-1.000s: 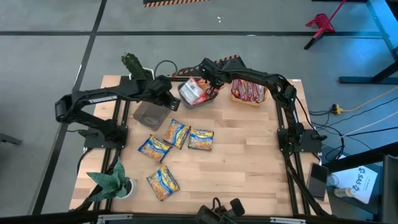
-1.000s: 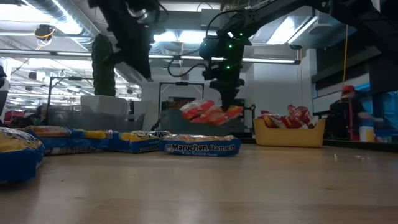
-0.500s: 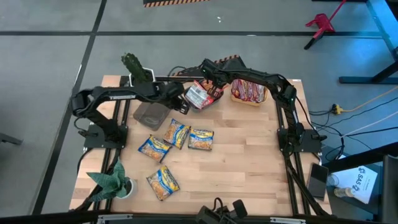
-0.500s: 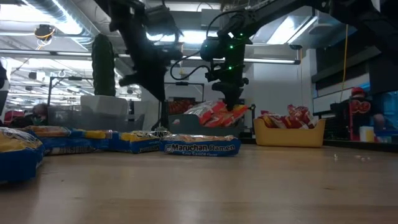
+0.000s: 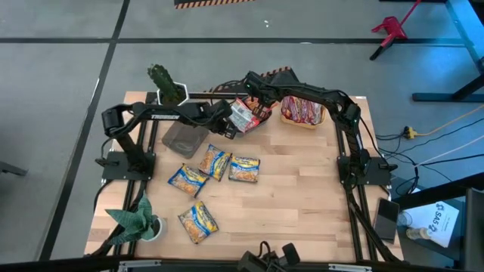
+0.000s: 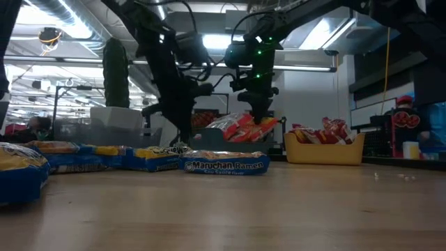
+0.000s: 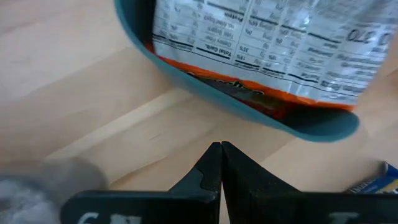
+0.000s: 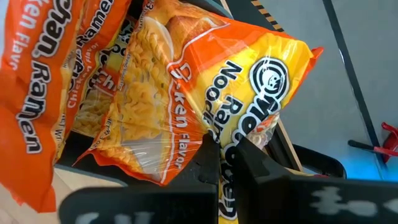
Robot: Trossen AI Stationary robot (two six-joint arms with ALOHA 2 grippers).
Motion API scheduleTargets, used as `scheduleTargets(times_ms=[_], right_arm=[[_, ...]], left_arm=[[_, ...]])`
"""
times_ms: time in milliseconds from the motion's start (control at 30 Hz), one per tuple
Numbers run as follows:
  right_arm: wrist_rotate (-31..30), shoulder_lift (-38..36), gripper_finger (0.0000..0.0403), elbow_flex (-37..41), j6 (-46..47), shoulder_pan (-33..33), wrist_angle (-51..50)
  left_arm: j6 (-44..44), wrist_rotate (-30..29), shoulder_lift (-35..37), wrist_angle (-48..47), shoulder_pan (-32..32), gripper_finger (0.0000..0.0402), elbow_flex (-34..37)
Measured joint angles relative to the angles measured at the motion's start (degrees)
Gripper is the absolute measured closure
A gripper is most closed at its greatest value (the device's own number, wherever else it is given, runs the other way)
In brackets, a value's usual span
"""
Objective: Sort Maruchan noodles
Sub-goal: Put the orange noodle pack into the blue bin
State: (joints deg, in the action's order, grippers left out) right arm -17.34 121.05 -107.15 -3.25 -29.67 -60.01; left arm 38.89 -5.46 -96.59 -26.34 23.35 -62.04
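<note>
A wooden surface (image 5: 295, 189) stands on a grey floor, with a lit workshop behind. On the surface lie four blue-and-yellow noodle packets (image 5: 215, 162), well apart from the yellow bin (image 5: 302, 121) of red packets at the far edge. A teal bin (image 7: 249, 112) near the far middle holds orange packets (image 8: 155, 118). The right gripper (image 8: 225, 163) has its jaws clamped on the printed face of one orange packet over that bin. The left gripper (image 7: 221, 163) hovers just beside the teal bin, jaws pressed together, holding nothing. These packets look light, crinkly and slippery, the noodle block inside brittle; pinching a sealed edge seems safest.
</note>
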Motion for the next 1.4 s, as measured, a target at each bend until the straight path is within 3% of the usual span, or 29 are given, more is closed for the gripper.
scheduleTargets(times_ms=[500,733,900,1067,1267,1400], right_arm=[[19.9,-0.1,0.0402,0.1,-6.2,0.0,7.8],[35.1,-0.1,0.0402,0.1,-11.0,0.0,11.6],[31.8,-0.1,0.0402,0.1,-12.4,-0.4,11.4],[33.2,0.2,0.0402,0.0,-15.3,-3.1,8.3],[50.8,1.2,0.0402,0.0,-24.7,-6.5,6.6],[53.3,1.2,0.0402,0.0,-28.8,-8.0,4.1]], left_arm=[[-2.0,1.4,-1.8,4.6,2.9,0.0401,0.1],[-3.6,-0.1,-1.9,4.8,3.6,0.0401,0.1],[-4.9,0.5,-1.9,5.2,3.7,0.0402,0.1],[-7.0,2.9,-1.9,5.3,3.7,0.0402,0.0],[-7.8,3.7,-1.9,5.2,3.3,0.0402,0.0],[-9.3,3.9,-1.9,4.8,3.2,0.0402,0.0]])
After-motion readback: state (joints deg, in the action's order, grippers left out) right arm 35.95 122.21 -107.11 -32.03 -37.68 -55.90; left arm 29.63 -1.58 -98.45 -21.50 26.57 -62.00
